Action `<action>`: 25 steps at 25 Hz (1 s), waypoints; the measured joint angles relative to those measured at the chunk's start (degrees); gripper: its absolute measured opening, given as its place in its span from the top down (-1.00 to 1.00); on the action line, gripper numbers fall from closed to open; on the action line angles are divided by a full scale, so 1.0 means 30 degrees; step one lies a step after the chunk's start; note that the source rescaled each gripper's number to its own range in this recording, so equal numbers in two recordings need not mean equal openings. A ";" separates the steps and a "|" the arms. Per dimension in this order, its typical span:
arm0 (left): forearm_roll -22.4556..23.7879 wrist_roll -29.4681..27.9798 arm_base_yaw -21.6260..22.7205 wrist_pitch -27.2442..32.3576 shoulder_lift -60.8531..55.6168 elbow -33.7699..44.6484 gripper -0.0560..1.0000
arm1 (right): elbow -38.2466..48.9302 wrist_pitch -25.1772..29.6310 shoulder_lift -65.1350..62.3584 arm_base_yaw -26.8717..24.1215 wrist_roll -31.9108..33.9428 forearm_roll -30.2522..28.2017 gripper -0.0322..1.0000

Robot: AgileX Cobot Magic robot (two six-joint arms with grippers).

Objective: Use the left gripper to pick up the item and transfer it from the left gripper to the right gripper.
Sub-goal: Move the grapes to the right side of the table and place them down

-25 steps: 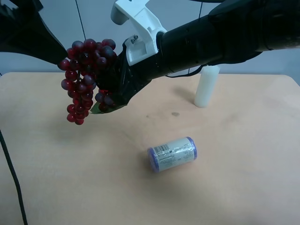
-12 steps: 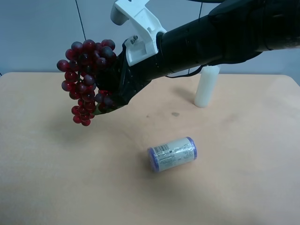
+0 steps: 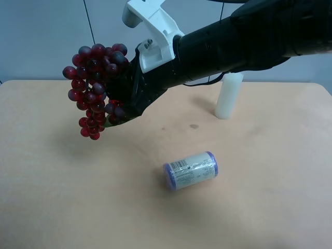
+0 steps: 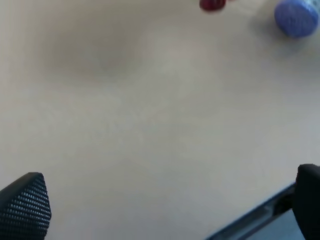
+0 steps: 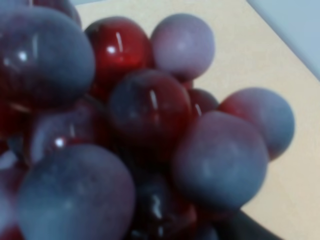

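Observation:
A bunch of dark red grapes (image 3: 93,88) hangs in the air above the left part of the tan table (image 3: 259,207). The black arm reaching in from the exterior high view's right holds it. The grapes (image 5: 150,130) fill the right wrist view, so this is my right gripper (image 3: 122,98), shut on the bunch, with its fingers mostly hidden behind the fruit. My left gripper (image 4: 167,200) is open and empty over bare table, its fingertips (image 4: 25,202) wide apart. The left arm is out of the exterior high view. One grape (image 4: 212,4) shows at the edge of the left wrist view.
A white can with purple-blue ends (image 3: 191,170) lies on its side near the table's middle; its end also shows in the left wrist view (image 4: 296,17). A white cylinder (image 3: 228,96) stands upright at the back right. A thin cable (image 3: 87,21) hangs at the back.
The left arm and its cable have left the exterior high view at the left. The grapes swung slightly and settled in the right gripper; the right arm has stayed put.

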 joint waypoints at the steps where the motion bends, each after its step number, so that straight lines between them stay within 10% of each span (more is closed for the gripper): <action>1: -0.0153 -0.0186 0.0000 0.0000 -0.0795 0.0590 -0.99 | 0.0000 0.0000 0.0000 0.0000 0.0077 0.0000 0.93; 25: -0.1803 -0.0434 0.0000 -0.1784 -0.9272 0.4380 -0.99 | 0.0000 0.0000 0.0000 0.0000 0.0812 0.0000 0.93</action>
